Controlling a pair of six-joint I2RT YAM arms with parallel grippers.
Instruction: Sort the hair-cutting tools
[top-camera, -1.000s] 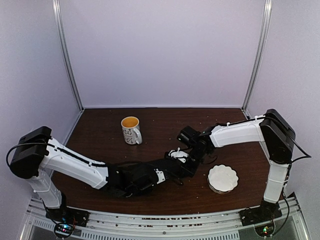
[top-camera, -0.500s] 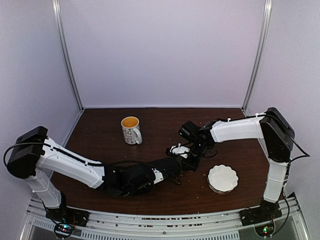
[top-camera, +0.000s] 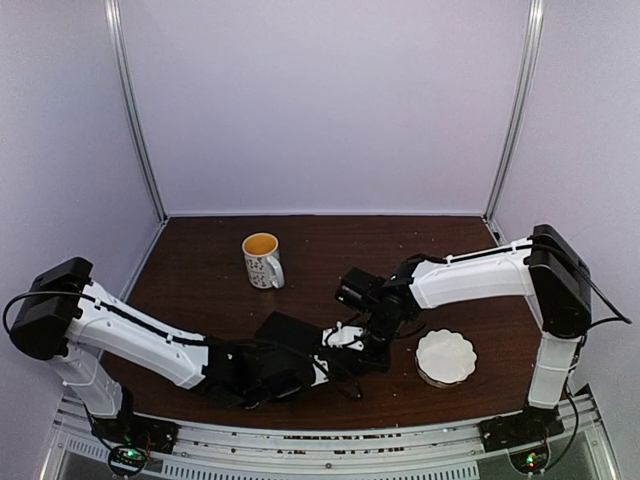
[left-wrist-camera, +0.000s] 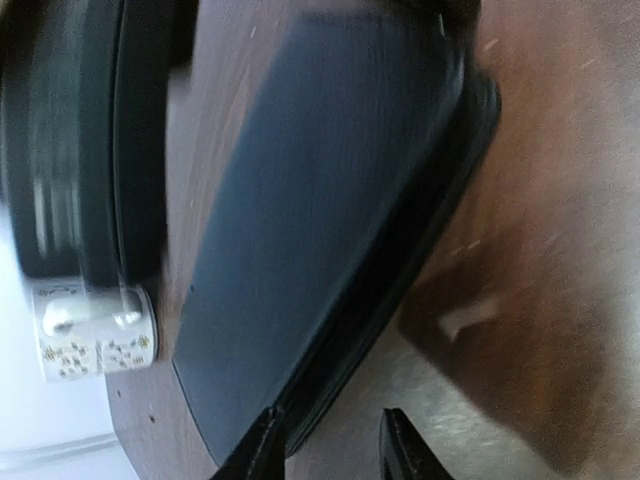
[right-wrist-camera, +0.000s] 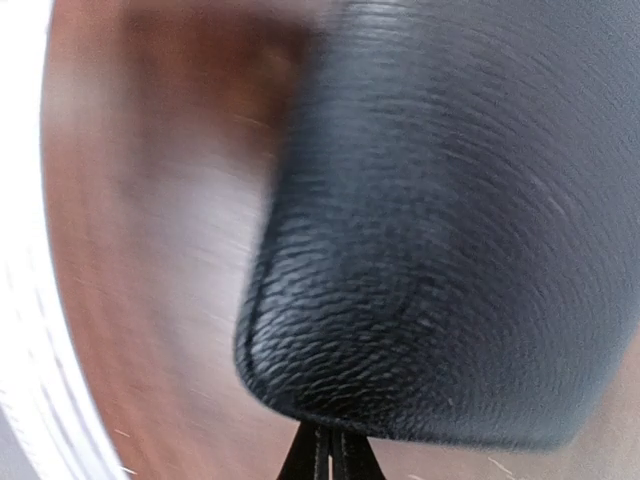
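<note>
No hair-cutting tools show in any view. A black textured zip case (left-wrist-camera: 330, 190) fills the left wrist view, and in the top view the case (top-camera: 290, 330) lies at the table's middle front. My left gripper (left-wrist-camera: 330, 452) is open; its left finger (left-wrist-camera: 262, 448) sits by the case's edge and bare table shows between the fingers. My right gripper (right-wrist-camera: 330, 455) is shut, with its tips against the rounded rim of the case (right-wrist-camera: 450, 220). Both grippers meet at the case's right end: left gripper (top-camera: 345, 340), right gripper (top-camera: 378, 333).
A white patterned mug (top-camera: 263, 260) stands behind and to the left of the case, and the mug (left-wrist-camera: 95, 335) also shows in the left wrist view. A white scalloped dish (top-camera: 446, 357) sits at the front right. Brown tabletop (top-camera: 200, 270) surrounds them.
My left gripper has gone from shut to open. The right arm has swung left and nearer, and the black case now shows beside the left wrist.
</note>
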